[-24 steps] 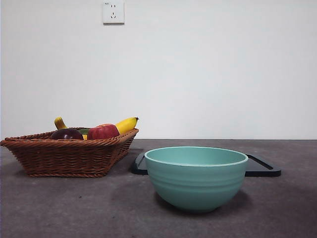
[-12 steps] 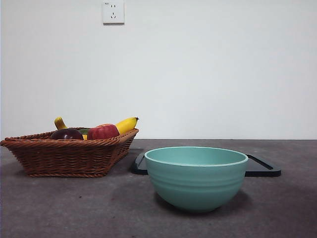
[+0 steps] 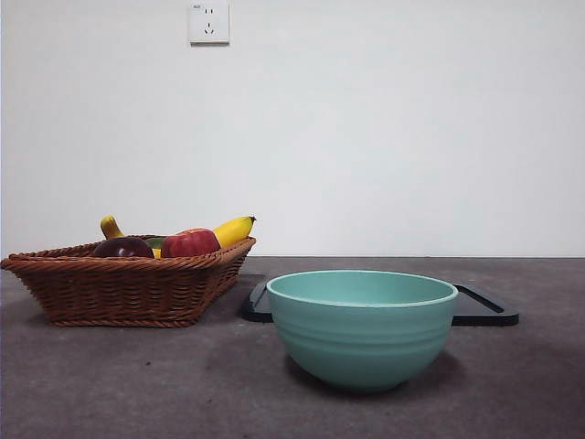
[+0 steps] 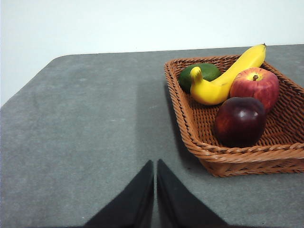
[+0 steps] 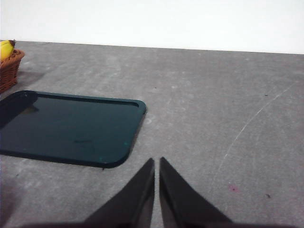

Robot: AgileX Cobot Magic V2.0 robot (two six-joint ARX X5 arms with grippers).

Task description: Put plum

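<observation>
The plum [image 4: 239, 121], round, glossy and dark maroon, lies in the wicker basket [image 4: 199, 142], in the corner nearest my left gripper [image 4: 155, 164]. In the front view the plum [image 3: 122, 248] peeks over the rim of the basket [image 3: 128, 288] at the left. My left gripper is shut and empty, over bare table beside the basket. My right gripper [image 5: 156, 161] is shut and empty, over bare table near a corner of the dark tray [image 5: 71, 128]. Neither arm shows in the front view.
Beside the plum the basket holds a red apple [image 4: 255, 85], a banana [image 4: 225, 76] and a green fruit [image 4: 199, 73]. A teal bowl [image 3: 362, 325] stands at the front centre, with the black tray [image 3: 484, 306] behind it.
</observation>
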